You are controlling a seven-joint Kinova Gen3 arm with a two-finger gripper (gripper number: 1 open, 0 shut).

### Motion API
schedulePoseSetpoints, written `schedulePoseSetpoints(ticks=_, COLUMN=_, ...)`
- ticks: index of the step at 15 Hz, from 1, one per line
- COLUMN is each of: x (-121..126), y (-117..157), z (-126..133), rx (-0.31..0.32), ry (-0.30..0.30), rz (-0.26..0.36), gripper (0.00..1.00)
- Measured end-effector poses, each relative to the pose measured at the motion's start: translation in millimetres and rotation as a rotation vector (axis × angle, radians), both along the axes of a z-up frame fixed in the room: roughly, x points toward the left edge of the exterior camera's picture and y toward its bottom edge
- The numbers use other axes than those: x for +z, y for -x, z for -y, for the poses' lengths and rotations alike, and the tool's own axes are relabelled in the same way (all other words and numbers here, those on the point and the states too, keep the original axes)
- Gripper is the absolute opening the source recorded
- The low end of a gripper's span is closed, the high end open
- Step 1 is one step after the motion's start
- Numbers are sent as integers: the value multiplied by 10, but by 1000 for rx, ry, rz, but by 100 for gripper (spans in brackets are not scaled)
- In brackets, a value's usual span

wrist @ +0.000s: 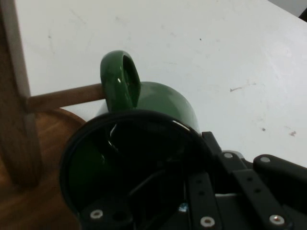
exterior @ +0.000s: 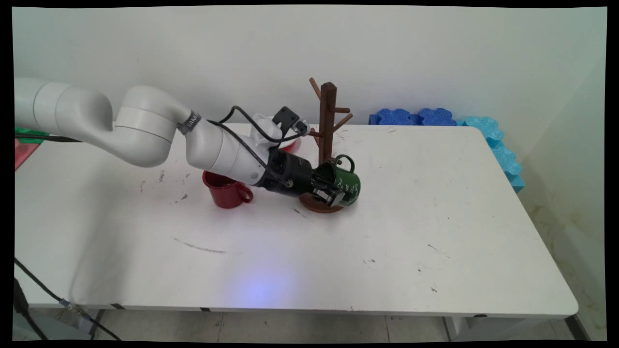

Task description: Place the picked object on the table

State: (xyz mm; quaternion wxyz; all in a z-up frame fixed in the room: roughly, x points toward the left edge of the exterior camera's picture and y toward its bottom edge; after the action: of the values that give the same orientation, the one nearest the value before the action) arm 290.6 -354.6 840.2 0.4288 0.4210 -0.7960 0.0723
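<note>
My gripper is shut on the rim of a green mug, one finger inside its mouth and one outside. The mug lies tilted on its side, mouth toward the hand, its handle pointing up beside the post of a brown wooden mug tree. In the hand view the green mug fills the middle, its handle close to a low peg of the tree, above the tree's round base. The mug hangs just over that base.
A red mug stands on the table under the arm's forearm. A white and red dish is partly hidden behind the arm. Blue foam blocks line the far right edge. Scuff marks dot the white table.
</note>
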Motion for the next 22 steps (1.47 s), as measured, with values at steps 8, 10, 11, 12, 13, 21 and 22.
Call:
schedulePoseSetpoints(ticks=8, x=93, y=32, z=-175, rx=-53, ry=9, rz=45, gripper=0)
schedulePoseSetpoints(ticks=10, x=125, y=6, z=-221, rx=-69, ry=15, rz=68, gripper=0)
schedulePoseSetpoints(ticks=11, x=142, y=-13, z=-246, rx=-78, ry=18, rz=81, gripper=0)
schedulePoseSetpoints(ticks=12, x=157, y=-31, z=-267, rx=-87, ry=20, rz=94, gripper=0)
schedulePoseSetpoints(ticks=13, x=174, y=-56, z=-292, rx=-97, ry=23, rz=111, gripper=0)
schedulePoseSetpoints(ticks=21, x=294, y=-270, z=-416, rx=-179, ry=33, rz=256, gripper=0)
schedulePoseSetpoints(ticks=22, x=308, y=-309, z=-430, rx=-191, ry=30, rz=281, gripper=0)
